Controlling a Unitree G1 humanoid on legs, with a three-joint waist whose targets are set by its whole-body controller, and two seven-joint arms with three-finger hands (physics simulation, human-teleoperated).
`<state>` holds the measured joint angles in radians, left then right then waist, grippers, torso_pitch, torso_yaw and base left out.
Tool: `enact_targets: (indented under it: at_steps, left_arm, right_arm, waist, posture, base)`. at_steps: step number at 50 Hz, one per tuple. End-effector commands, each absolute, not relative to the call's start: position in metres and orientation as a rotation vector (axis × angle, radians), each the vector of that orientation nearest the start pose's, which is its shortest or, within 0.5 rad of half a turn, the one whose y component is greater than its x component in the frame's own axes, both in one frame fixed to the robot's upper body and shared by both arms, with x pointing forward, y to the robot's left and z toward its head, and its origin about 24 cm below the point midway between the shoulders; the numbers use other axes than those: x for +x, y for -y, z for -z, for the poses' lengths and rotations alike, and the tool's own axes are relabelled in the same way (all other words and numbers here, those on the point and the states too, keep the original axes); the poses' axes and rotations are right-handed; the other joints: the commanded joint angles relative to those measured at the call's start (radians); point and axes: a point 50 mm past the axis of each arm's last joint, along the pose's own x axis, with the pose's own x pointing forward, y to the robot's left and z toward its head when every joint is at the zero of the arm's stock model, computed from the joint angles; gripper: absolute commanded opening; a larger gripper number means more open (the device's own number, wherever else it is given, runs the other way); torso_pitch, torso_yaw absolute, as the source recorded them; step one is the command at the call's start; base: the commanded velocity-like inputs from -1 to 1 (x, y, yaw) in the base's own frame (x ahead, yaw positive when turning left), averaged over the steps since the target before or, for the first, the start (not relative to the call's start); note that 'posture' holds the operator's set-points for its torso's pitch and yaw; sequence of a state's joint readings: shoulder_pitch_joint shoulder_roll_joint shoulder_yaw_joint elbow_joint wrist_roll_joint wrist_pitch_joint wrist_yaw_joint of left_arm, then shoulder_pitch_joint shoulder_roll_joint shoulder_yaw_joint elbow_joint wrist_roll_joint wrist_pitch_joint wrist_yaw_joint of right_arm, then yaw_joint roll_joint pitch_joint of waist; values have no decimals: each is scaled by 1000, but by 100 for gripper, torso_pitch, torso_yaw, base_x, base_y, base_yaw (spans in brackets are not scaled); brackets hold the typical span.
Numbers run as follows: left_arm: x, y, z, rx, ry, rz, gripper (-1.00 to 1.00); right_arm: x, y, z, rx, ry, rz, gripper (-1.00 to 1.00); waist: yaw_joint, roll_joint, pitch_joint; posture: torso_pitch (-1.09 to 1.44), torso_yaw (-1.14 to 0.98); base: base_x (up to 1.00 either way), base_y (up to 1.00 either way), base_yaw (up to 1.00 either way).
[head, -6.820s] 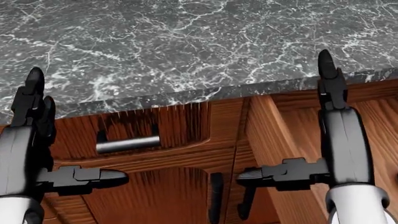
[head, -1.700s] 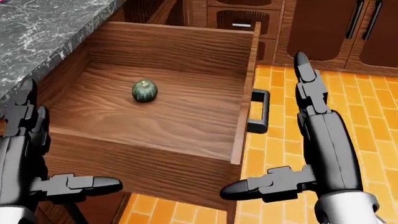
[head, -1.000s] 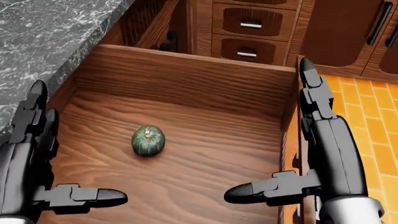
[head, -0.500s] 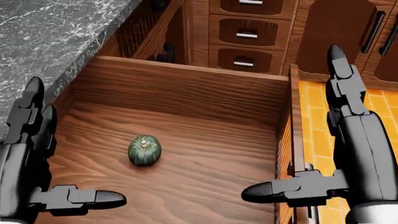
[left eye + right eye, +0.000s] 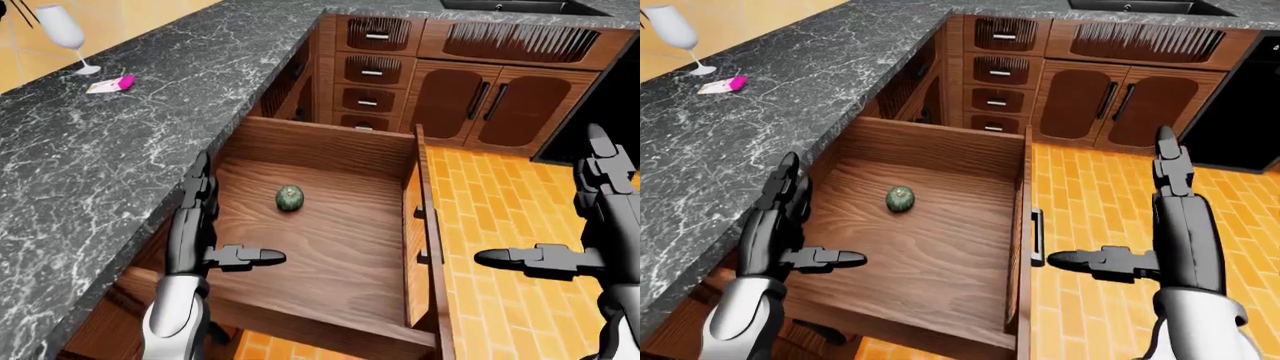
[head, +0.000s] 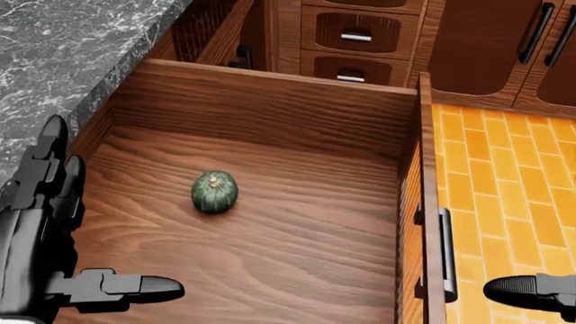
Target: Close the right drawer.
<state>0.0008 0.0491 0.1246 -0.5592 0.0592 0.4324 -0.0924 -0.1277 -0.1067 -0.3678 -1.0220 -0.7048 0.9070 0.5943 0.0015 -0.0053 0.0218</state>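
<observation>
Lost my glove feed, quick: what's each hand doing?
Left hand: open, empty, over the drawer.
Right hand: open, empty, beside the handle.

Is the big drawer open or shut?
Open. The drawer is pulled out from under the counter, and the small green squash inside shows.

Right hand (image 5: 1140,240) now farther right, off the drawer (image 5: 940,247), beside its handle (image 5: 1036,237).
</observation>
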Motion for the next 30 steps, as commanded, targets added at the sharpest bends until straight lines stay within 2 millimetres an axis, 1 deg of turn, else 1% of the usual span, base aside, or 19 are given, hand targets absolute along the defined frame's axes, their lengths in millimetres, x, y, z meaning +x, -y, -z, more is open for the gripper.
enact_targets:
  at_steps: [1, 7, 9, 13, 16, 19, 23, 24, 30]
  left_arm:
    - [233, -179, -146, 126, 211, -56, 100]
    - [232, -178, -148, 129, 214, -54, 100]
    - [231, -178, -149, 129, 216, -53, 100]
    - [230, -177, -154, 129, 228, -48, 100]
    - [231, -177, -153, 131, 227, -50, 100]
    - [230, -177, -153, 134, 225, -49, 100]
    - [229, -177, -153, 134, 226, -51, 100]
    - [229, -177, -153, 136, 225, -51, 100]
    - [229, -178, -154, 133, 226, -52, 100]
  right_arm:
    - [176, 234, -210, -509, 110, 356, 100]
    - [183, 247, -196, -511, 61, 347, 100]
    - [187, 251, -187, -515, 32, 342, 100]
    - [196, 257, -163, -525, -43, 312, 100]
    - [201, 259, -151, -525, -70, 295, 100]
    - [204, 260, -143, -520, -84, 282, 100]
    - [213, 260, -127, -513, -118, 257, 100]
    - [216, 258, -121, -503, -130, 238, 100]
    - [229, 247, -103, -486, -159, 163, 100]
  waist:
    - [1, -2, -14]
    - [0, -7, -18]
    - [0, -8, -19]
    - [1, -10, -22]
    - [0, -11, -24]
    - [2, -10, -26]
    - [2, -8, -29]
    - [2, -9, -29]
    - [3, -10, -35]
  posture:
    - [0, 0]
    - [0, 0]
    - [0, 0]
    - [0, 0]
    - [0, 0]
    - [0, 0]
    - [0, 0]
    - [0, 0]
    - [0, 0]
  base:
    - [0, 0, 0]
    - [0, 0, 0]
    - [0, 0, 0]
    - [0, 0, 0]
    - [0, 0, 0]
    - [0, 0, 0]
    - [0, 0, 0]
    - [0, 0, 0]
    - [0, 0, 0]
